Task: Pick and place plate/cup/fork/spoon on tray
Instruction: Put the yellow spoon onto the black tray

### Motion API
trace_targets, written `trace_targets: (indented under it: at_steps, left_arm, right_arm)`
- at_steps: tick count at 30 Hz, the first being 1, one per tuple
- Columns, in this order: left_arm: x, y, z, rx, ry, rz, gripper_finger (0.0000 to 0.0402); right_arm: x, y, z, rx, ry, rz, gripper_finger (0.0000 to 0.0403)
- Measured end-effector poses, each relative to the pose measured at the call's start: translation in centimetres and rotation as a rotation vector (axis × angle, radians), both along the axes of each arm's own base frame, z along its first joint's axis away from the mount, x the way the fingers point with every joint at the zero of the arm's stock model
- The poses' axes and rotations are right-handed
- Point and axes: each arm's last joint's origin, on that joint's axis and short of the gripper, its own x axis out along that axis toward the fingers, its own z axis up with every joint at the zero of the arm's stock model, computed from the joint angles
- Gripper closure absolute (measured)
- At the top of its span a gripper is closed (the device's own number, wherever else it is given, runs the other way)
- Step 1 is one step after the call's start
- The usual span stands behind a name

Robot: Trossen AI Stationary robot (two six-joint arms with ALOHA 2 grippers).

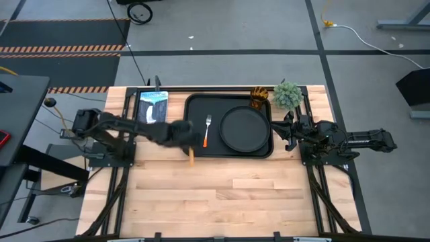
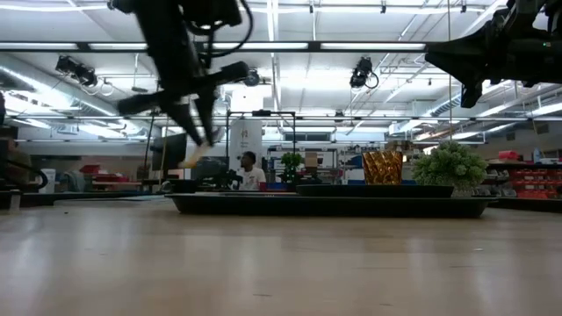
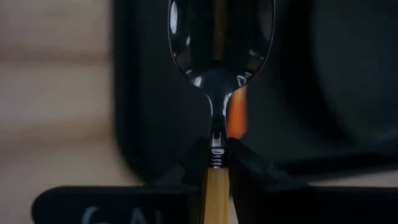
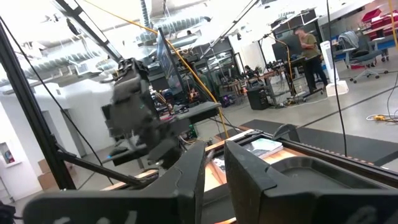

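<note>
Your left gripper [image 3: 216,163] has its jaws clenched on the spoon [image 3: 219,56], pinching it right where the silver neck meets the orange handle, with the shiny oval bowl pointing out ahead of the jaws. From above, you can see that arm reaching across from the left side, the gripper hanging over the near-left corner of the tray [image 1: 195,104] and the orange handle end poking out toward the bare tabletop [image 1: 222,195]. The fork [image 1: 207,129] lies on the tray's left half, tines pointing to the far side, just beside the plate [image 1: 244,128], which sits flat on the tray's right half. The cup [image 1: 259,96] stands upright at the tray's far-right corner, and in the level view you can see it amber against the room, next to the green plant ball [image 2: 450,166], which sits off the tray's right end. Your right gripper [image 4: 214,163] waits raised at the tabletop's right edge, clear of the tray, its jaws nearly together and grasping nothing.
</note>
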Motion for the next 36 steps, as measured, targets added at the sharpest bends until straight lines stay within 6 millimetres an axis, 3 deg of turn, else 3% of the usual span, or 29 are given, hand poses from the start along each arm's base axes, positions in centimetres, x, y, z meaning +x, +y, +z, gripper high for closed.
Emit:
trace_targets:
  at_steps: [4, 9, 16, 25, 36]
  left_arm:
    - [1.3, 3.5, 0.5, 0.082, -0.053, -0.037, 0.035]
    - [2.6, 7.2, -0.1, 0.133, 0.022, -0.069, 0.035]
    - [3.8, 11.2, -2.5, 0.001, 0.09, -0.12, 0.035]
    - [3.5, 13.2, -4.7, -0.113, 0.136, -0.149, 0.035]
    - [3.4, 13.2, -5.0, -0.113, 0.176, -0.205, 0.0347]
  right_arm:
    - [0.0, 0.0, 0.0, 0.0, 0.0, 0.0, 0.0334]
    - [0.0, 0.0, 0.0, 0.0, -0.002, 0.0, 0.0334]
    - [0.0, 0.0, 0.0, 0.0, -0.003, 0.0, 0.0334]
    - [0.0, 0.0, 0.0, 0.0, -0.003, 0.0, 0.0334]
    - [0.0, 0.0, 0.0, 0.0, -0.003, 0.0, 0.0334]
